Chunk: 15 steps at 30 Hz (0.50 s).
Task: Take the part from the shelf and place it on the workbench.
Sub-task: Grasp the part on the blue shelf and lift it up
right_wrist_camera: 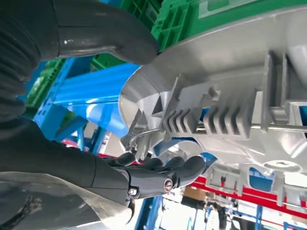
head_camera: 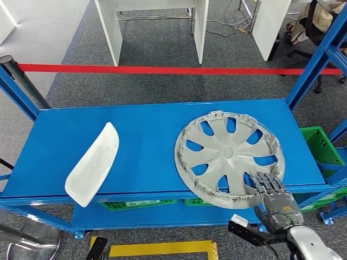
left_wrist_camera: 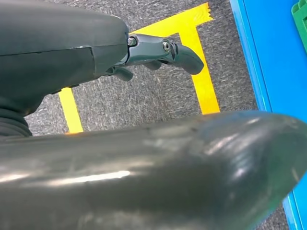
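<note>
A grey wheel cover (head_camera: 229, 157) lies inner side up on the right of the blue shelf (head_camera: 147, 135), its near edge jutting past the shelf front. My right hand (head_camera: 274, 197) grips that near edge. In the right wrist view the rim of the wheel cover (right_wrist_camera: 224, 96) sits between the thumb (right_wrist_camera: 108, 33) and the dark fingers (right_wrist_camera: 163, 172). A white curved part (head_camera: 94, 162) lies on the shelf's left. My left hand (left_wrist_camera: 163, 50) hangs over the carpet with its fingers stretched out and nothing in them.
Green crates stand on the lower shelf (head_camera: 139, 204) and at the right (head_camera: 321, 146). A red tape barrier (head_camera: 164, 69) runs behind the shelf, with white table legs (head_camera: 114, 27) beyond. Yellow floor tape (head_camera: 159, 248) marks the carpet in front. A person sits far right (head_camera: 315, 16).
</note>
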Available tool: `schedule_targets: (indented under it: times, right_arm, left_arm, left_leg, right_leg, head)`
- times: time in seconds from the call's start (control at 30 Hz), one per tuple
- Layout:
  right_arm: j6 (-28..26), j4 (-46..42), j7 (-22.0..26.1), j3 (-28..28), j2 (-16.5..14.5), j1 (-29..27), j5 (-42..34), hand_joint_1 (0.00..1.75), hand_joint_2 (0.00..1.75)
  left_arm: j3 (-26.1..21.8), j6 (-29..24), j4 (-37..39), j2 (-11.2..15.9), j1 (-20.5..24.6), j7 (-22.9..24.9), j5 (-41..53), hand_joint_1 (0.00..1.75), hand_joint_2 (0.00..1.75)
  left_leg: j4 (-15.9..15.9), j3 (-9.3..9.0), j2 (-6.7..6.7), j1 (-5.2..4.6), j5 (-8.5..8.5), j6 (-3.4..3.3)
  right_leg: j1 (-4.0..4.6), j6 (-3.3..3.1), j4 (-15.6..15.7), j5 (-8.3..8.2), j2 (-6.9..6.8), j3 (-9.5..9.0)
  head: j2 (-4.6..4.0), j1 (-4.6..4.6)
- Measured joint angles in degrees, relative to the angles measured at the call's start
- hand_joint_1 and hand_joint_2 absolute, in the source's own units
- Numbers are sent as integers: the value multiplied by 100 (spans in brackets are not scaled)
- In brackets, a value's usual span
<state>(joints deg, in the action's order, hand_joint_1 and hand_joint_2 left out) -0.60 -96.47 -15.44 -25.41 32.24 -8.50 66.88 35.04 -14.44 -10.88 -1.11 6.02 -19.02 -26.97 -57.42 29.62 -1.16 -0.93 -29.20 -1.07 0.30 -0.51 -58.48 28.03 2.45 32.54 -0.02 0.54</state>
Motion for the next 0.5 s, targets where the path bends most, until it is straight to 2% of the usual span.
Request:
schedule_targets:
  times: [0.5]
  right_arm:
    - [220,175,319,-174,0,341,257,0,175]
  left_arm:
    - [-4,21,0,2,-1,0,52,0,0]
  left_leg:
    - [0,0,0,0,0,0]
  right_leg:
    - [0,0,0,0,0,0]
  head:
    - [0,1]
